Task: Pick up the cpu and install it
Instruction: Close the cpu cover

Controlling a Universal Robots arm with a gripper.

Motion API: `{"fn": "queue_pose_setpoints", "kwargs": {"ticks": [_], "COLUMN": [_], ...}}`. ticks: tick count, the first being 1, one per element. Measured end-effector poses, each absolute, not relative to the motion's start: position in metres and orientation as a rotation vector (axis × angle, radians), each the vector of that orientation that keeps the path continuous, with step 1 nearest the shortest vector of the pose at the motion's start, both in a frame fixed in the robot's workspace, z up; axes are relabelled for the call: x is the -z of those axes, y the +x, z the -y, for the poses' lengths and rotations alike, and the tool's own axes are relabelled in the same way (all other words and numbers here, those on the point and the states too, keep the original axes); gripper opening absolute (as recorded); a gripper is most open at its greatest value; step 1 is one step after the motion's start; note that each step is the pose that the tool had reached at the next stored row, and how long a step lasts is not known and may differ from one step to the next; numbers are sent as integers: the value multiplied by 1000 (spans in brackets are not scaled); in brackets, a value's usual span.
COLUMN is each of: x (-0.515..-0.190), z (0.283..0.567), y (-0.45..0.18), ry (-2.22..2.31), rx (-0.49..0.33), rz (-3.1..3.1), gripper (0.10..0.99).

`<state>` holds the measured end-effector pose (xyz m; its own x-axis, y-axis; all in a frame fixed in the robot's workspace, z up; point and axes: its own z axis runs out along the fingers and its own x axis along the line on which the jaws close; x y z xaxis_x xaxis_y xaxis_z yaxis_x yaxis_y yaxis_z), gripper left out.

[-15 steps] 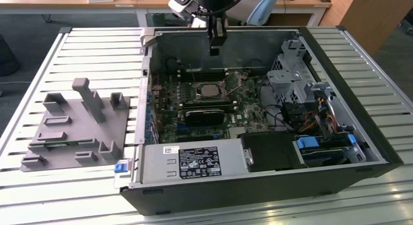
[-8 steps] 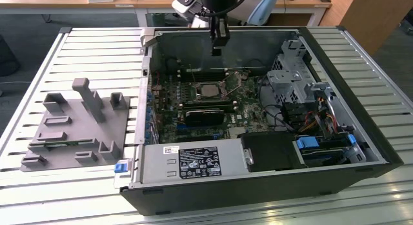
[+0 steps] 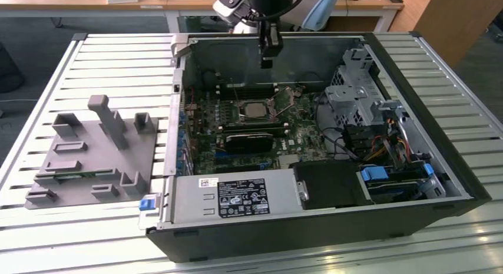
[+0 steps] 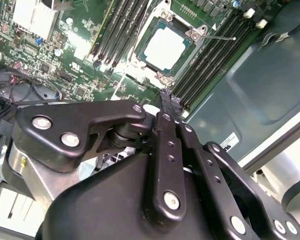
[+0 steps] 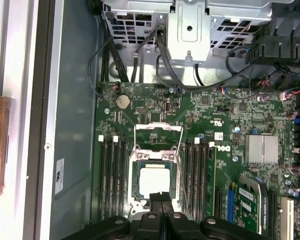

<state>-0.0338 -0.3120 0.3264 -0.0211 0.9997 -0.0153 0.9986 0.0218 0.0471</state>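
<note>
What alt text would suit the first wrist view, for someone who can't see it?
A silvery cpu sits in the socket of a green motherboard, with the shut, empty gripper nearer the camera, partly covering the socket's edge. Dark memory slots flank the socket, and cables run to a metal bay beyond.

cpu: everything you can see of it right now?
The cpu is a small flat square chip with a pale silvery metal top. It lies level in the metal-framed socket on the green motherboard, between banks of dark memory slots. The socket frame borders its edges; nothing rests on top. The gripper hangs above it, jaws closed and empty, not touching it.
</note>
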Motion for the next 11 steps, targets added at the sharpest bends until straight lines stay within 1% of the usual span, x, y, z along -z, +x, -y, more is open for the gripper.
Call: {"fn": "queue_pose_setpoints", "kwargs": {"ticks": [11], "x": [-324], "z": [312], "y": [-30], "ry": [2167], "rx": [-35], "rz": [-2214], "gripper": [106]}}
